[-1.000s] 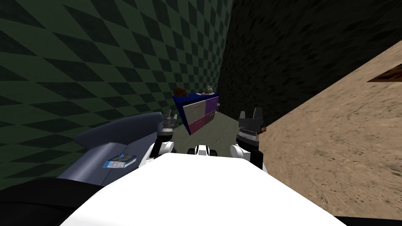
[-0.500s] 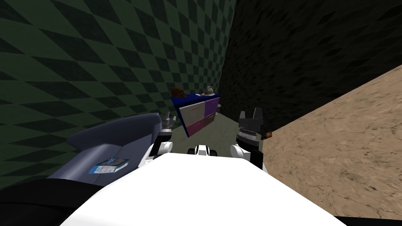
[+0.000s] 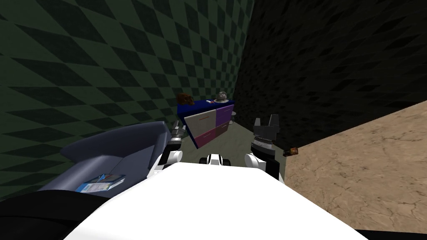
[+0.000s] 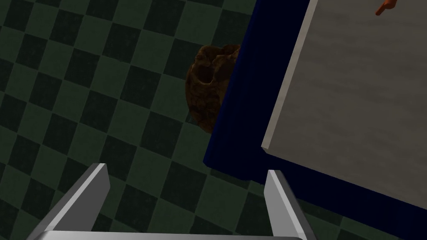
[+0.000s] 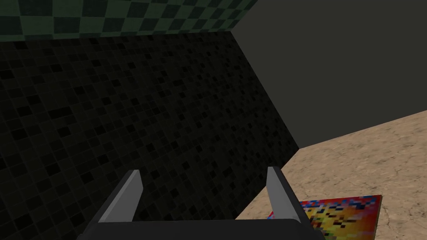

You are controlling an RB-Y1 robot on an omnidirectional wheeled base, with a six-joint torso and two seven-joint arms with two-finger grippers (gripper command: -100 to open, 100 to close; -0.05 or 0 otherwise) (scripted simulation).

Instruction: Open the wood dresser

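Dresser (image 3: 207,121) at about 12 o'clock, well apart. Left hand (image 4: 186,170) released, pointing past its blue side; right hand (image 5: 204,171) released too. We should drive closer, square on the grey drawer (image 4: 354,91), centre the left hand on its red handle (image 4: 383,7), then clench.

A green checkered wall (image 3: 104,62) takes the upper left of the head view. It meets a much darker, small-tiled wall (image 3: 333,54) at a corner near the top centre. A grey-blue sofa (image 3: 121,146) stands at the lower left against the checkered wall, with a light blue booklet (image 3: 102,183) lying on its seat. A dull grey-green floor (image 3: 237,139) runs up the middle. A tan, cracked-looking surface (image 3: 367,175) spreads over the lower right. The light is dim.
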